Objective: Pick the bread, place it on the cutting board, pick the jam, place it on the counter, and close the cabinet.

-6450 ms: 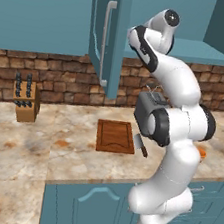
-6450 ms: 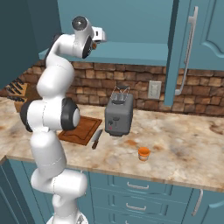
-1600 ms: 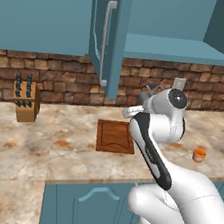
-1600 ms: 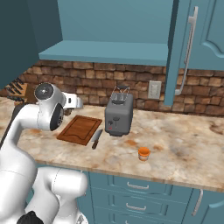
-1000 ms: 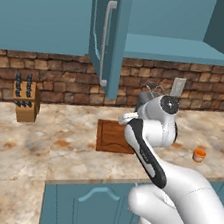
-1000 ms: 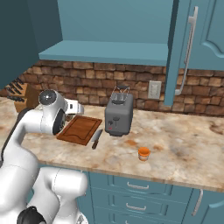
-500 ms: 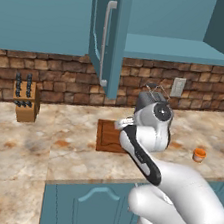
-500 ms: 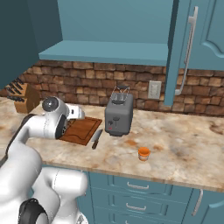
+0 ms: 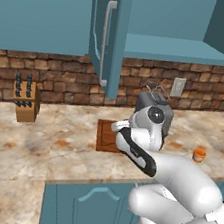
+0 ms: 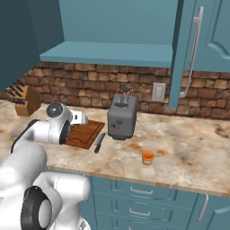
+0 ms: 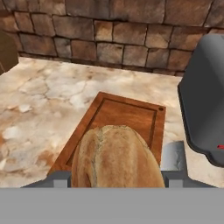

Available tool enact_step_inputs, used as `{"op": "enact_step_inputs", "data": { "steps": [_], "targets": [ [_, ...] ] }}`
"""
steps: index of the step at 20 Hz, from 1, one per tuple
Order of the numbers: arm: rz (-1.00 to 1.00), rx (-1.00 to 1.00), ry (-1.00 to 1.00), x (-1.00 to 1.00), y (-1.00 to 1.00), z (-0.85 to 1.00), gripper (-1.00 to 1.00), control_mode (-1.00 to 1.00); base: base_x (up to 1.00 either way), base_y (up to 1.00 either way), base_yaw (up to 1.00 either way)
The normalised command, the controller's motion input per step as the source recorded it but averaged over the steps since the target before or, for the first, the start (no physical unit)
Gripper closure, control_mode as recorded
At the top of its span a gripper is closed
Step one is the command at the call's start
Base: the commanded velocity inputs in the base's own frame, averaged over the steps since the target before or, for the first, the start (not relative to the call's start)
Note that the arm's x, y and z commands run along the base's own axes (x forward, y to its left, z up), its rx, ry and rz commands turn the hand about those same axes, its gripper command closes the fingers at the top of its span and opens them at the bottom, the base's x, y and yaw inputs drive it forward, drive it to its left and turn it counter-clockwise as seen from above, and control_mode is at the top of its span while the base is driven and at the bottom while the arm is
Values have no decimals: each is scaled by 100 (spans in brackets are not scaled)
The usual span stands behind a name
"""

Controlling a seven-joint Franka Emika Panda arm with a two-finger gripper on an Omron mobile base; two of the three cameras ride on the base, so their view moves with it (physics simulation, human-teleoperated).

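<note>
Arm lowered, bread [image 11: 116, 157] over cutting board [image 11: 131, 116]

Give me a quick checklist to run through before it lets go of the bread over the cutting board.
1. Bread between the fingers: ok.
2. Bread above the cutting board: ok.
3. Board surface ahead bare: ok.
4. Bread touching the board: cannot tell.
5. Toaster apart from the gripper: ok, it stands beside the board.
6. Jam on the counter, cabinet door open: closing not yet done.
</note>
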Motion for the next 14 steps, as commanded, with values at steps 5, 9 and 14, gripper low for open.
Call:
{"op": "enact_step_inputs", "data": {
  "steps": [5, 9, 14],
  "targets": [
    [0, 0, 1, 17, 4, -26, 100, -100, 0, 0, 0],
    [0, 0, 1, 13, 1, -27, 100, -100, 0, 0, 0],
    [0, 0, 1, 14, 2, -23, 100, -100, 0, 0, 0]
  ]
}}
